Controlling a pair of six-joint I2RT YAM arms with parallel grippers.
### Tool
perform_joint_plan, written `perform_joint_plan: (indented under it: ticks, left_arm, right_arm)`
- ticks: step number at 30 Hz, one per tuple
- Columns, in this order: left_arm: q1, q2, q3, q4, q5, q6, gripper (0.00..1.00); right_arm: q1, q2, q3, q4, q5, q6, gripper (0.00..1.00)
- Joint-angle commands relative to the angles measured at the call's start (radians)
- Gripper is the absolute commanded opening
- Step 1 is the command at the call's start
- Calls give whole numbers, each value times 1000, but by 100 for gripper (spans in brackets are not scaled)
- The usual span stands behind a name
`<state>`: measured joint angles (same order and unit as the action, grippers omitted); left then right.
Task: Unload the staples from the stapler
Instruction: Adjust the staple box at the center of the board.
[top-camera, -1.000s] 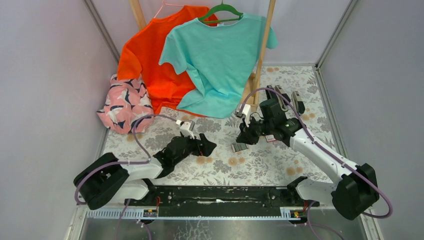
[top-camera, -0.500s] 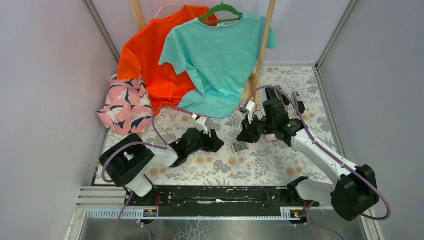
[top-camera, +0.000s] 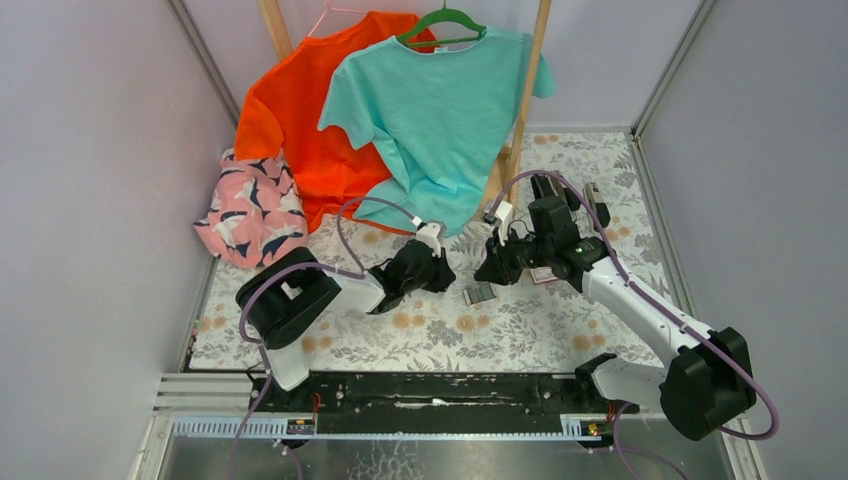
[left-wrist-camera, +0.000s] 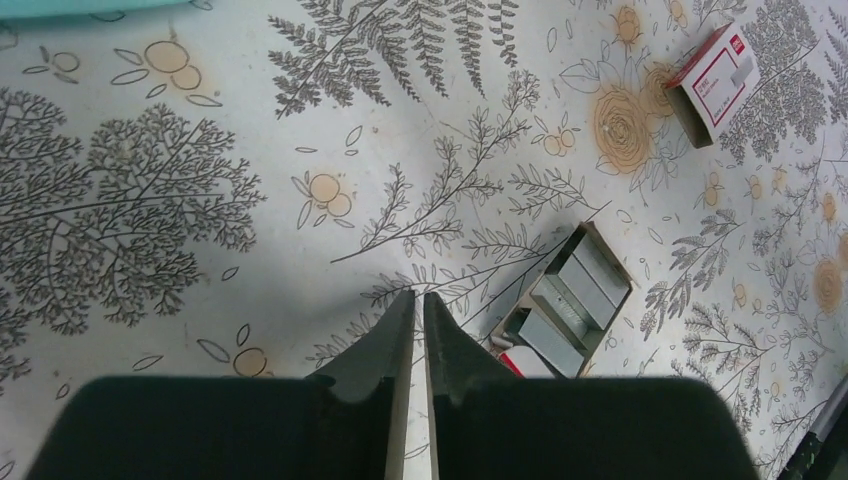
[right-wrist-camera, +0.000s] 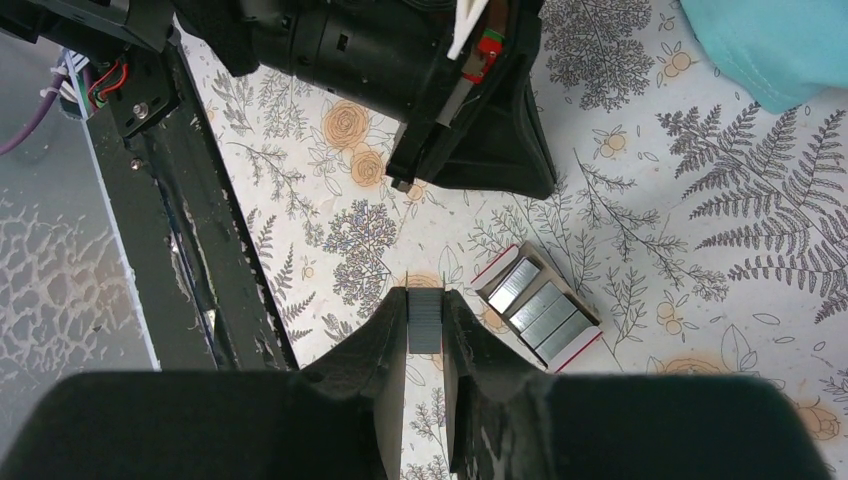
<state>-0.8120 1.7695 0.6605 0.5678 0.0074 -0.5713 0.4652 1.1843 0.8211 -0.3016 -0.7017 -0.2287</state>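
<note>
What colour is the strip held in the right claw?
Silvery grey; the staples show best in the right wrist view.

- The staple tray (top-camera: 480, 293) lies on the table (top-camera: 520, 330), between my left gripper (top-camera: 445, 274) and my right gripper (right-wrist-camera: 425, 298).
- The staples (right-wrist-camera: 425, 322) sit between my right fingers, above the table and just behind the tray.
- A small box (left-wrist-camera: 712, 70) lies right of the tray, apart from it.
- Shirts (top-camera: 430, 110) hang behind everything.
- A cloth bundle (top-camera: 250, 205) sits back left on the table.
</note>
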Motion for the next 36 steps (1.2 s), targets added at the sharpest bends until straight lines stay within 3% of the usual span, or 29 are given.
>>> perform_joint_plan:
  ticks: [1,8,17,23,31,36]
  left_arm:
    - [-24,27,58,-72,13,49,13]
    - [-52,86,81,-35,114,32,11]
    - [-80,54,29,10,135,-3,11]
    - [-92,26,-1,47,104,-21,11]
    - [-91,-235,-217,129,-103,-23,16]
    - [-90,-427,-320,108,-152,-13,18]
  right_arm:
    - [-11,0,0,28,-31,16,14]
    - [-29,6,-26,56,-18,63,14]
    - [-32,41,-37,79,121,125,14]
    - [-33,68,-53,64,176,80,13]
    - [2,146,-49,67,227,12,13]
    - [67,168,-47,72,307,-24,13]
